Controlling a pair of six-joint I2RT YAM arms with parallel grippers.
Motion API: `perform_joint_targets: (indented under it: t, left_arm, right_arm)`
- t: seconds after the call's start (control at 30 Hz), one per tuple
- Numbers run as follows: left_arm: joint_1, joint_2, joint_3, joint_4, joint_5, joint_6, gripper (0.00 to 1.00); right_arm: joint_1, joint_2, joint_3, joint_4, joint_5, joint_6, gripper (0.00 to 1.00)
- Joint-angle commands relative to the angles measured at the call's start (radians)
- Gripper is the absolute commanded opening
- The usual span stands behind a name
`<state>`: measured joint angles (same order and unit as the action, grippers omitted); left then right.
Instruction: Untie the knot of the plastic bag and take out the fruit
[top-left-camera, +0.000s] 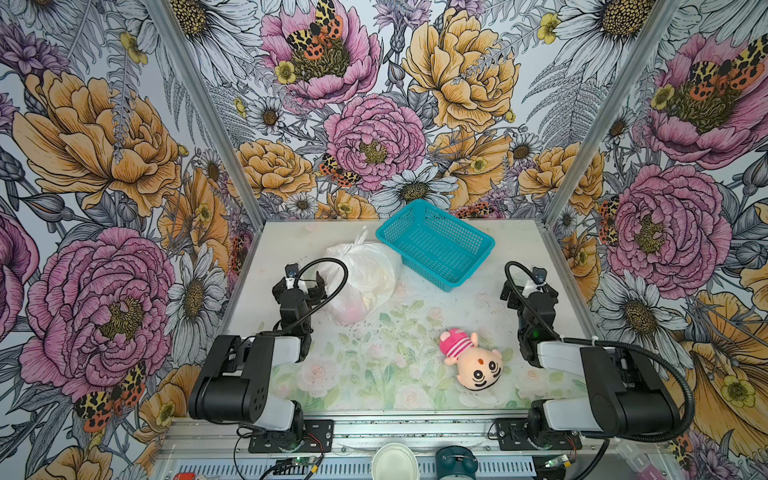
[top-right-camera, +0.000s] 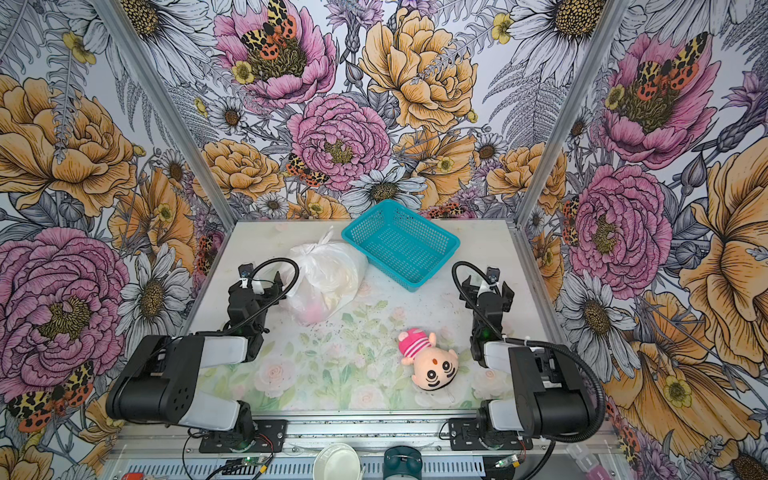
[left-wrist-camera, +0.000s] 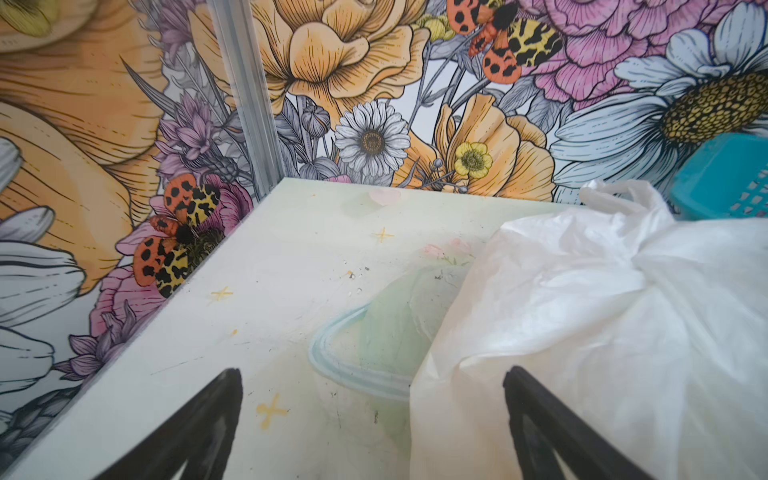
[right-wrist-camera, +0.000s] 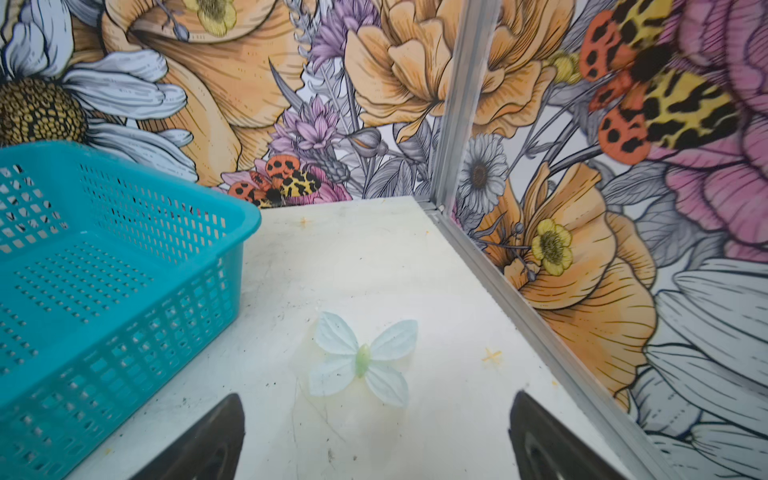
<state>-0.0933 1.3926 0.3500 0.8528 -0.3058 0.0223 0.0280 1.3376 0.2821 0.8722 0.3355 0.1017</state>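
My left gripper (top-left-camera: 303, 284) and right gripper (top-left-camera: 530, 289) gaped empty; missing the knot (top-left-camera: 360, 242), twelve o'clock on the bag (top-left-camera: 368, 276), risked tearing it.

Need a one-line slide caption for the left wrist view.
Open left end effector at the edge of the white plastic bag, teal basket just beyond it.

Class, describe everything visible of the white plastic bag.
The plastic bag is thin, crinkly, translucent white film, lying full on the table. Its knot, a twisted tuft, is tied at its far end. Faint pink and yellowish shapes show through. The teal basket is close beside it; the open left gripper is at its edge.
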Motion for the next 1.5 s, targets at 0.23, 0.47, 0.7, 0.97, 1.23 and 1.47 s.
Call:
perform_joint_targets:
  t: [0.23, 0.47, 0.7, 0.97, 1.23, 1.47]
  left_arm:
    - [-0.025, -0.573, 0.243, -0.907, 0.029, -0.340, 0.99]
    - [0.125, -0.810, 0.360, -1.271, 0.218, -0.638, 0.99]
    - [0.179, -0.922, 0.380, -1.372, 0.270, -0.617, 0.99]
    - [0.181, -0.924, 0.309, -1.348, 0.329, -0.594, 0.99]
    - [-0.024, -0.670, 0.406, -1.176, 0.354, -0.576, 0.94]
    - [-0.410, -0.554, 0.377, -1.073, -0.149, -0.417, 0.95]
  right_arm:
    - [-0.001, -0.303, 0.131, -0.425, 0.034, 0.225, 0.99]
    - [-0.134, -0.429, 0.121, -0.403, -0.578, 0.439, 0.99]
    - [-0.172, -0.360, 0.091, -0.337, -0.620, 0.613, 1.00]
    - [-0.101, -0.333, 0.172, -0.412, -0.740, 0.597, 0.98]
    - [0.284, -0.327, 0.343, -0.641, -0.420, 0.375, 0.95]
    - [0.525, -0.181, 0.489, -0.723, -0.280, 0.258, 0.89]
